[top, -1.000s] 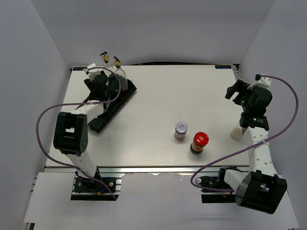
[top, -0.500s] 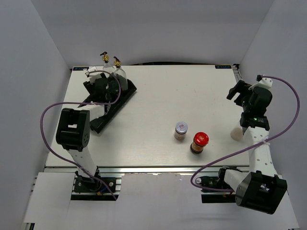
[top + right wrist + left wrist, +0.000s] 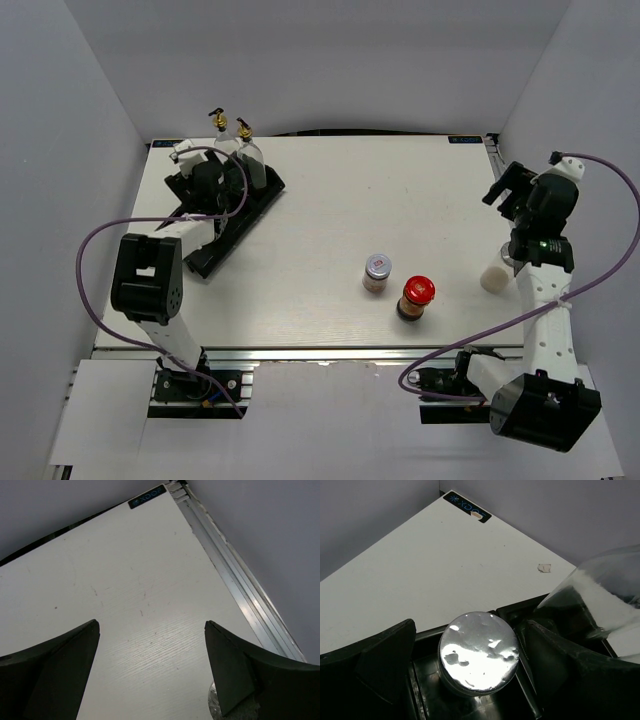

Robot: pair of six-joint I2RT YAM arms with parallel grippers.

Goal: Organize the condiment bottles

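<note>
Two tall glass cruets [image 3: 222, 133] [image 3: 248, 152] stand at the far end of the black tray [image 3: 215, 250] at the back left. My left gripper [image 3: 203, 186] [image 3: 470, 630] hovers over the tray, open. Between its fingers a silver-capped bottle [image 3: 479, 651] stands in a tray compartment, untouched on both sides; one cruet [image 3: 605, 597] stands just right of it. A silver-lidded jar [image 3: 377, 271] and a red-lidded jar [image 3: 416, 297] stand mid-table. A white shaker [image 3: 493, 278] stands beside the right arm. My right gripper [image 3: 508, 188] [image 3: 151, 625] is open and empty above bare table.
The table's aluminium rail [image 3: 240, 585] runs close along the right of the right gripper. White walls close in the table at the left, back and right. The tray's near end [image 3: 200, 268] lies diagonally toward the left arm's base.
The left gripper's jaws have opened, letting go of the silver-capped bottle in the tray. The right arm has swung slightly right, uncovering more of the white shaker.
</note>
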